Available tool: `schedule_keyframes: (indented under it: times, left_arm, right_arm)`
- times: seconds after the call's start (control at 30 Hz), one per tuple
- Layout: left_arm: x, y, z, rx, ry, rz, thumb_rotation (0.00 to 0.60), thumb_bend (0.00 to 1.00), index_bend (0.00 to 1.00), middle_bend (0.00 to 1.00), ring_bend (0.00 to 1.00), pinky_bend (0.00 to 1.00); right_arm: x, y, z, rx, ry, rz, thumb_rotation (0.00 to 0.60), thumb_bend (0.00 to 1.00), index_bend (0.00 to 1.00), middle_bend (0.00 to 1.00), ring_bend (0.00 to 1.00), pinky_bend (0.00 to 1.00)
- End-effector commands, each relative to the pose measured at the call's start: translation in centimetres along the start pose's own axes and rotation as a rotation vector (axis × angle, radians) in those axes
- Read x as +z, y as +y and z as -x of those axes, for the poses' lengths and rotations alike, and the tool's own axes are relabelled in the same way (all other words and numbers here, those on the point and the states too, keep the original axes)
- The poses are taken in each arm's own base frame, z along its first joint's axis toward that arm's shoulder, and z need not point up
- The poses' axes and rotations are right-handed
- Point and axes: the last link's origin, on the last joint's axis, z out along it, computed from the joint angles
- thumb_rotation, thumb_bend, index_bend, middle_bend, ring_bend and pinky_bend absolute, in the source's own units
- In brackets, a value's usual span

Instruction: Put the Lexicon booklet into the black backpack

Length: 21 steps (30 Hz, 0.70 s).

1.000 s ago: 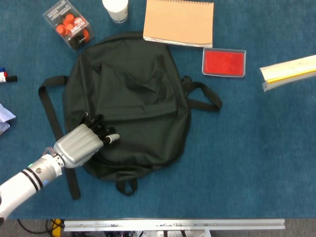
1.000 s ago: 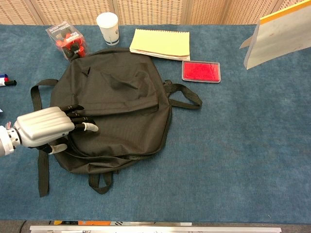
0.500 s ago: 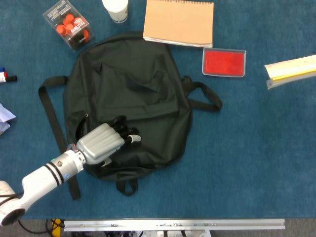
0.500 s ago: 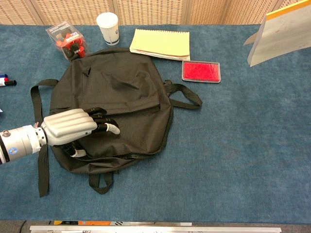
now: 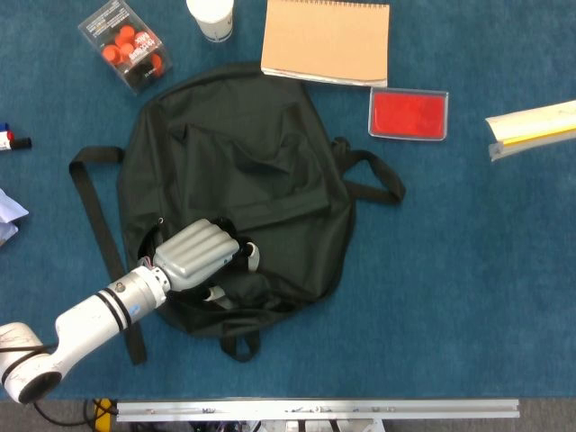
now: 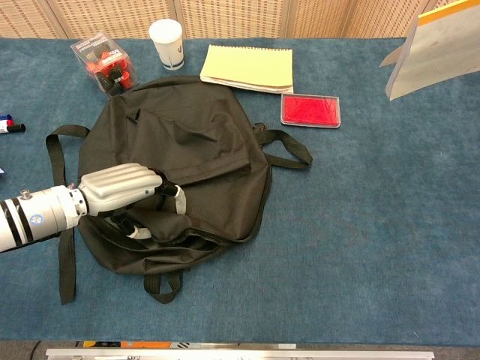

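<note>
The black backpack [image 5: 243, 153] [image 6: 180, 127] lies flat on the blue table, straps spread out to both sides. My left hand [image 5: 193, 252] [image 6: 120, 191] is at its lower left part, fingers curled into the fabric and gripping a fold beside a dark opening. The fabric bunches up around the fingertips. The Lexicon booklet [image 5: 533, 126] [image 6: 439, 49], white with a yellow edge, hangs above the table at the far right, cut off by the frame edge. What holds it is out of frame. Neither view shows my right hand.
Behind the backpack stand a clear box of orange balls [image 5: 126, 45] [image 6: 105, 60], a white cup [image 5: 210, 16] [image 6: 166, 41], a spiral notepad [image 5: 327, 40] [image 6: 247, 67] and a red case [image 5: 408, 113] [image 6: 310, 109]. Markers [image 5: 11, 139] [image 6: 9, 125] lie at the left edge.
My left hand has slid right across the backpack's lower part and its fingers have curled into the fabric, bunching it. The booklet has drifted slightly right.
</note>
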Motion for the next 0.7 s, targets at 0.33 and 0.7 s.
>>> schedule_keyframes:
  times: [0.33, 0.7]
  left_arm:
    - [1.4, 0.0, -2.8, -0.395, 0.134, -0.022, 0.6, 0.26, 0.66, 0.65, 0.7, 0.64]
    - [1.1, -0.9, -6.6, -0.759, 0.245, -0.048, 0.6, 0.28, 0.68, 0.69, 0.73, 0.75]
  right_arm:
    - [-0.1, 0.1, 0.0, 0.005, -0.006, 0.005, 0.6, 0.0, 0.69, 0.71, 0.52, 0.61]
    - [-0.5, -0.7, -0.1, 0.087, -0.077, -0.014, 0.6, 0.09, 0.72, 0.73, 0.54, 0.64]
